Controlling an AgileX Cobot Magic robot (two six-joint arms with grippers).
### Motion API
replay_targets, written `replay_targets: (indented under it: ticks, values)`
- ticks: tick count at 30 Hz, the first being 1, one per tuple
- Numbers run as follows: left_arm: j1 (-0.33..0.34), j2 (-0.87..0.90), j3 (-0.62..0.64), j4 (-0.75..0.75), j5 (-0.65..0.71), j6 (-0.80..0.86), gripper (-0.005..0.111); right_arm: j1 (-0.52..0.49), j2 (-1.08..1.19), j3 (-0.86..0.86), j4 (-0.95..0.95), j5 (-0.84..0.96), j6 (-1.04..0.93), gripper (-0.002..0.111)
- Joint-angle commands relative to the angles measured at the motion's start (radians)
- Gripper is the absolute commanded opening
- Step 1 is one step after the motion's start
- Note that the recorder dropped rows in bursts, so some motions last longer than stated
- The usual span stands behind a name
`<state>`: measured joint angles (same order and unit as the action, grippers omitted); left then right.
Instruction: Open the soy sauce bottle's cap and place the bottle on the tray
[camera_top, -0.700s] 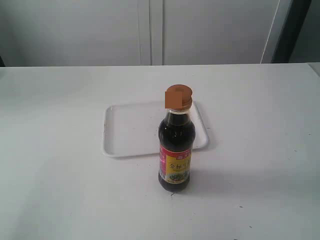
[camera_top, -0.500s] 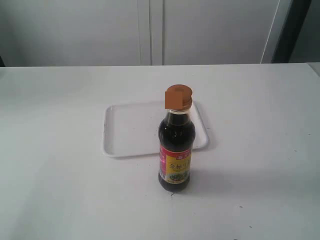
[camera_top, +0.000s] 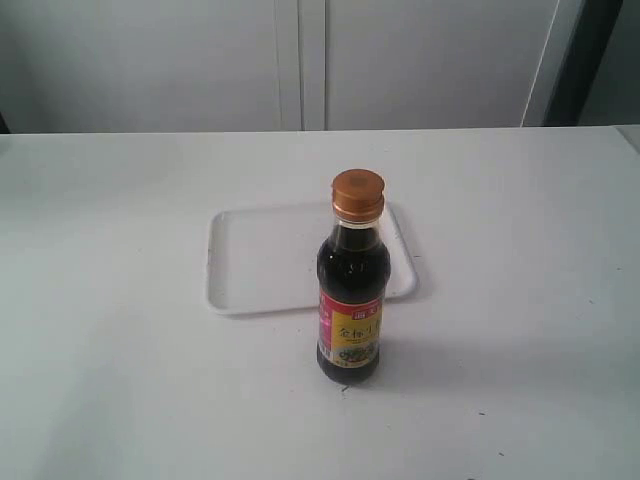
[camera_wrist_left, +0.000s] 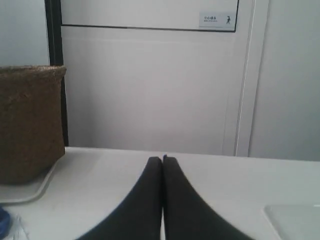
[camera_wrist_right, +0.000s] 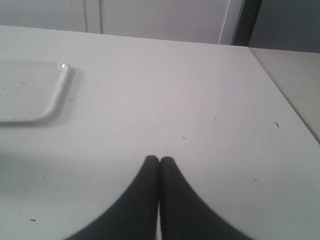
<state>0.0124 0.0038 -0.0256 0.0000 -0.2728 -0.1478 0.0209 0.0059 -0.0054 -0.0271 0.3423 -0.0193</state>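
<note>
**Bottle standing in front of the tray, both hands pressed together**

We are looking at the soy sauce bottle (camera_top: 350, 300) standing straight up on the white tabletop (camera_top: 120, 400). It is full of dark liquid and is wearing a red-and-yellow label. The cap (camera_top: 358, 194) is sitting on its neck, and it is looking closed. The bottle's foot is resting on the tabletop just beside the near edge of the tray (camera_top: 250, 262), not inside it. In the outside view the top of the bottle is covering part of the tray behind it.

Neither of our hands is showing in the outside view, so we are telling about them from the wrist cameras.

Our left hand (camera_wrist_left: 163, 159) is holding its two dark fingers (camera_wrist_left: 150, 190) tight together, with nothing between them. Ahead of this hand we are seeing bare tabletop and a white wall. Off to one side of it a brown woven basket (camera_wrist_left: 30, 125) is sitting on a pale tray. Something blue (camera_wrist_left: 3, 221) is peeking in close to the hand, but we cannot tell what it is. The bottle is not showing here.

Our right hand (camera_wrist_right: 159, 159) is also keeping its fingers (camera_wrist_right: 172, 195) pressed together and is gripping nothing. It is hanging just over the tabletop. The tray's rounded corner (camera_wrist_right: 55, 95) is lying ahead of this hand and off to one side, well apart from it. We are not seeing the bottle from this hand either.
</note>
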Motion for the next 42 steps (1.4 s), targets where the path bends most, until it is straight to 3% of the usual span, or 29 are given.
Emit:
replay_targets:
  ticks: [1, 13, 22, 31, 42]
  values:
    - [0.004, 0.001, -0.085, 0.033, -0.030, -0.013, 0.000, 0.001, -0.006, 0.005, -0.007, -0.003, 0.025, 0.000]
    - [0.004, 0.318, -0.290, 0.123, -0.062, -0.040, 0.000, 0.001, -0.006, 0.005, -0.007, -0.003, 0.025, 0.000]
    - [0.004, 0.628, -0.420, 0.442, -0.198, -0.316, 0.000, 0.001, -0.006, 0.005, -0.007, -0.003, 0.025, 0.000]
    - [0.002, 0.888, -0.512, 0.620, -0.331, -0.463, 0.000, 0.001, -0.006, 0.005, -0.007, -0.003, 0.025, 0.000]
    - [-0.089, 1.048, -0.573, 0.765, -0.478, -0.530, 0.000, 0.001, -0.006, 0.005, -0.007, -0.003, 0.025, 0.000]
